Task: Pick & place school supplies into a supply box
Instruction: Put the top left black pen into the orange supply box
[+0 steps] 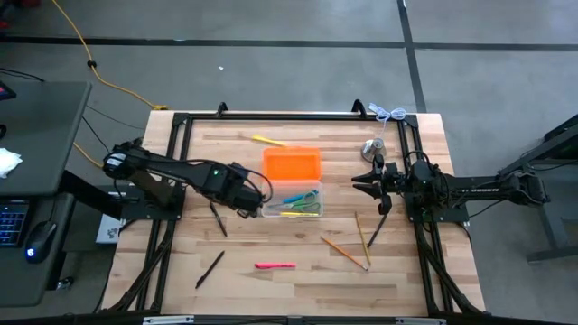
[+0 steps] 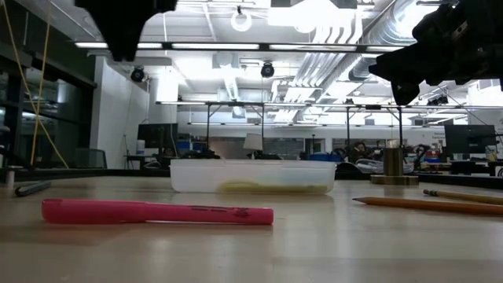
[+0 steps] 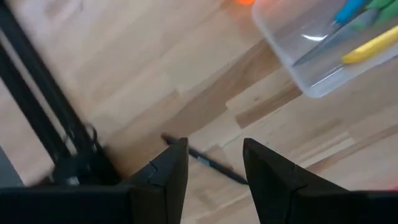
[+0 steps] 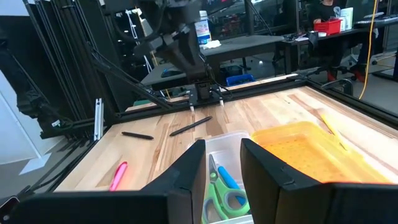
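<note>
Below, the left pincer (image 1: 246, 209) hovers parted and empty over a black pen (image 1: 218, 218) lying roughly front-to-back.

orange lid (image 1: 292, 163), pink marker (image 2: 157, 211), green-handled scissors (image 4: 225, 198)

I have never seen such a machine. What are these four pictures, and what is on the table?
Two robot arms work at a wooden table. One picture looks down from above, one looks level across the table, and two come from cameras on the wrists. The left tool hangs open beside the clear supply box, above a black pen. The right tool waits open at the right side. Neither holds anything. A pink marker and pencils still lie loose; scissors are inside the box.
</note>
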